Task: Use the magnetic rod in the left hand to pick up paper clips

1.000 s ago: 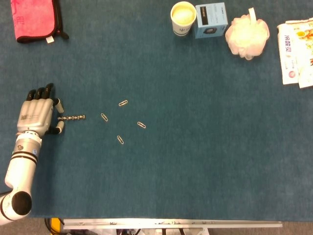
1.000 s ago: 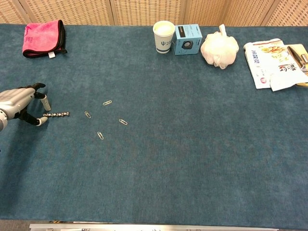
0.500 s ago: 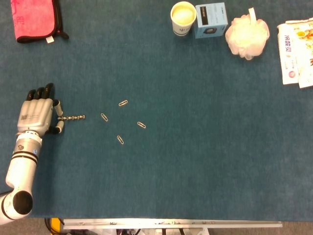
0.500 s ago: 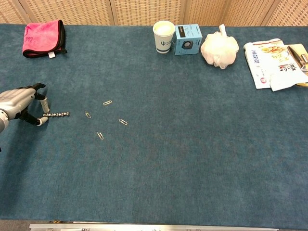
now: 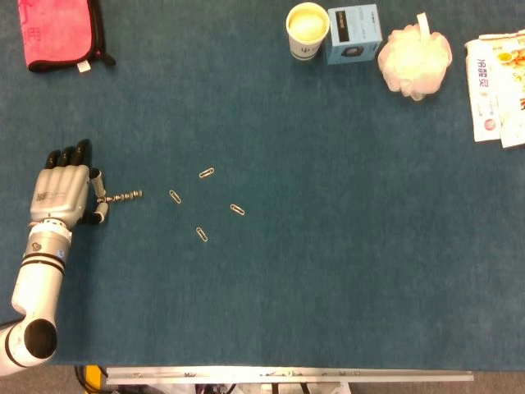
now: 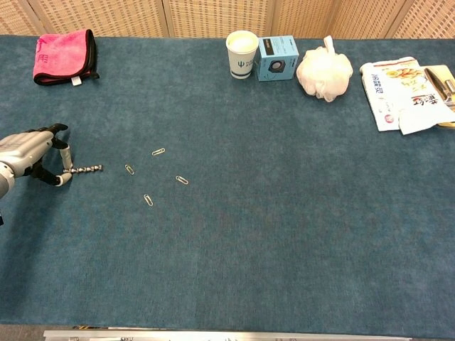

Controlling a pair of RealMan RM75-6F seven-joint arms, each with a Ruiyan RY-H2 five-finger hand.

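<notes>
head view, left hand: the left hand [image 5: 61, 193] sits at the far left of the blue surface [image 5: 328, 271], fingers pinching one end of the magnetic rod [image 5: 121, 197]
head view, rod axis: pretty much flat, running left to right, free tip aimed at the clips
head view, paper clips: four of them just off the rod tip; the nearest paper clip [image 5: 175, 196] is almost straight in line with it, then the upper clip [image 5: 207, 173], the lower clip [image 5: 201, 234] and the far clip [image 5: 237, 209]
head view, next move: looks to me like a short slide to the right does it
head view, right hand: nowhere to be seen
head view, containers: a paper cup [image 5: 308, 29] at the back edge, pale inside, can't tell if that's liquid or a lid

chest view, left hand: same hand [image 6: 28, 153] at the left edge, gripping the rod [image 6: 84, 169]
chest view, clips: nearest one [image 6: 129, 169] close to the tip but not touching
chest view, containers: cup [image 6: 242, 53] beside a small blue box [image 6: 277, 58], both well apart from the clips
</notes>
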